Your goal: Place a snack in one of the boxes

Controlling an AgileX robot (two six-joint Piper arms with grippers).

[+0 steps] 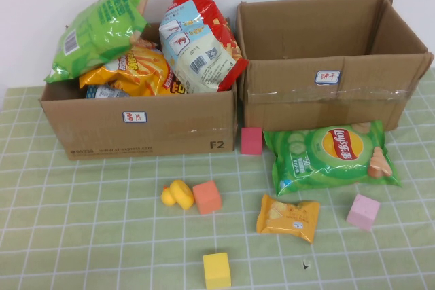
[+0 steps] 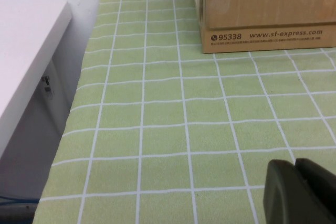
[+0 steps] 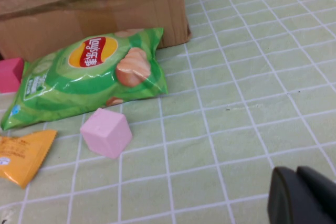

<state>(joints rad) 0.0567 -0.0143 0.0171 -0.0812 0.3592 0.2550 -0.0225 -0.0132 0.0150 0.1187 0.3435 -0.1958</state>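
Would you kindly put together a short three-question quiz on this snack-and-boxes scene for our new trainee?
1. True or false: the right box already holds snack bags.
2. Multiple choice: the green Lay's bag lies (A) inside the left box, (B) on the table in front of the right box, (C) on the yellow cube.
3. Fill in: between the orange packet and the right table edge sits a light ___ cube.

Note: the left gripper and right gripper show only at their wrist views' edges, over bare tablecloth.

Key: 1 false; 2 B; 3 pink.
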